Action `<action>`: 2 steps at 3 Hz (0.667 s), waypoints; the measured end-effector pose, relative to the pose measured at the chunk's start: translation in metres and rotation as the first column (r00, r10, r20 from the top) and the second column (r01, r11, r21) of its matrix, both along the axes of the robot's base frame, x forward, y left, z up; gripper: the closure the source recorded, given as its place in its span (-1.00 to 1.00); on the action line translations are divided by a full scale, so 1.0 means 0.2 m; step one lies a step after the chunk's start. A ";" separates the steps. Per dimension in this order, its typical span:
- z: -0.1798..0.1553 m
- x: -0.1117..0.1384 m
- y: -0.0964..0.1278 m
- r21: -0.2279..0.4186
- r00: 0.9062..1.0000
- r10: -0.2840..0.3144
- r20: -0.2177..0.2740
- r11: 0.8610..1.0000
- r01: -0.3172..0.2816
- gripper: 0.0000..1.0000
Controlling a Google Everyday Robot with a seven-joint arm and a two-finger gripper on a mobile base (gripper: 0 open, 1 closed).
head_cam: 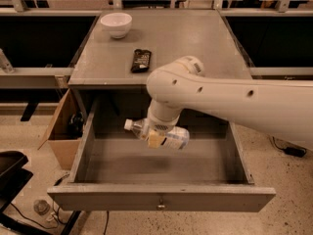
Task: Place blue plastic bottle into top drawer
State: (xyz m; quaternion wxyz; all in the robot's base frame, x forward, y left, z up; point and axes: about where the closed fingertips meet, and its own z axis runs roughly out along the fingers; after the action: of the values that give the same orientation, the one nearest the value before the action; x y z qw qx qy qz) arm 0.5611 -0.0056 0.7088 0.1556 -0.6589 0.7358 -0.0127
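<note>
Speckled flooring surrounds a grey bench (195, 38) whose top carries a white bowl (116, 23) near the far left corner and a dark snack bar (141, 60) closer to the front edge. Below it the top drawer (205, 197) stands pulled well out, its floor bare. The white arm reaches in from the right and bends down under the bench's front edge. Its claw (157, 133) is clenched on the blue plastic bottle (178, 137), which hangs on its side above the drawer's rear half, white cap pointing left, clear of the floor and of both side walls.

The likely trouble lies in the release. The bottle is round and lies horizontal, so if let go from this height it could bounce and roll, perhaps against a wall. Lowering closer to the floor first would tame that. The arm's bulky elbow sits just beside the bench's front lip, so a careless descent or retreat might bump it there. The grip looks off-centre towards the cap end, so the bottle could pivot.
</note>
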 end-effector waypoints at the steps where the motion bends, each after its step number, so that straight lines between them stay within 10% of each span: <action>1: -0.20 -0.02 0.03 -0.063 0.999 0.034 -0.041 0.997 -0.037 1.00; 2: -0.37 -0.07 0.08 -0.119 0.994 0.076 -0.077 0.989 -0.085 1.00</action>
State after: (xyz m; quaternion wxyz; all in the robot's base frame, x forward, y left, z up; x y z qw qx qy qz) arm 0.5480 0.0103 0.6340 0.0886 -0.6963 0.7118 -0.0275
